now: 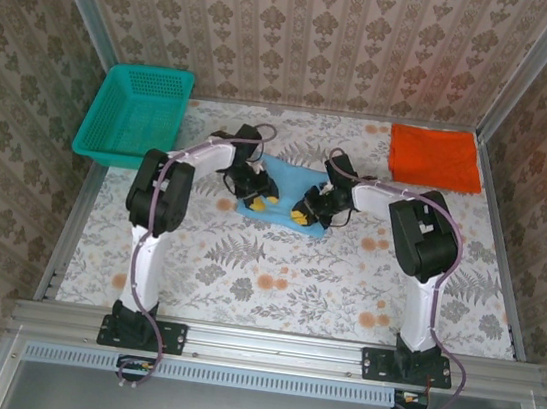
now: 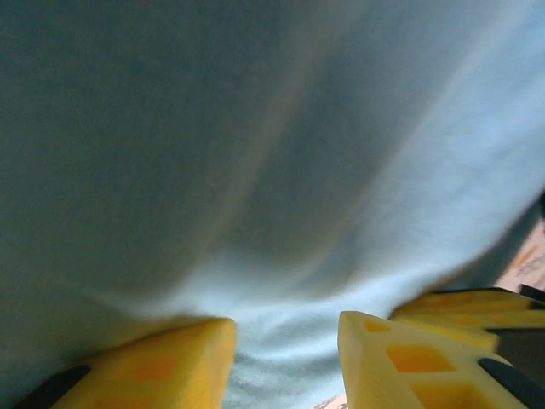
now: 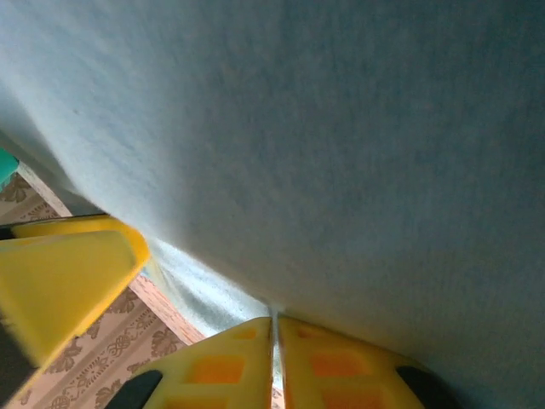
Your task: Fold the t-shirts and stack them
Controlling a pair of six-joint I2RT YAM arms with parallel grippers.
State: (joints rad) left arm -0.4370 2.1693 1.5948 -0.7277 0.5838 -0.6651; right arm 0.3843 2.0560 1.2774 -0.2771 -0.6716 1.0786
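The light blue cloth [image 1: 292, 182] lies bunched in the middle of the table, and both grippers are at its near edge. My left gripper [image 1: 259, 201] has its yellow fingers apart, with blue cloth [image 2: 255, 153] bulging into the gap between them [image 2: 285, 328]. My right gripper [image 1: 302, 215] is shut on a thin edge of the same cloth [image 3: 341, 128], its two fingers almost touching [image 3: 274, 322]. The cloth hangs over both wrist cameras, and it is plain. The orange-red t-shirt [image 1: 436, 155] lies folded flat at the back right.
A teal mesh basket [image 1: 135, 111] stands at the back left corner. The two grippers are close together; a left finger [image 3: 68, 273] shows in the right wrist view. Patterned walls enclose the floral table [image 1: 274, 275] on three sides.
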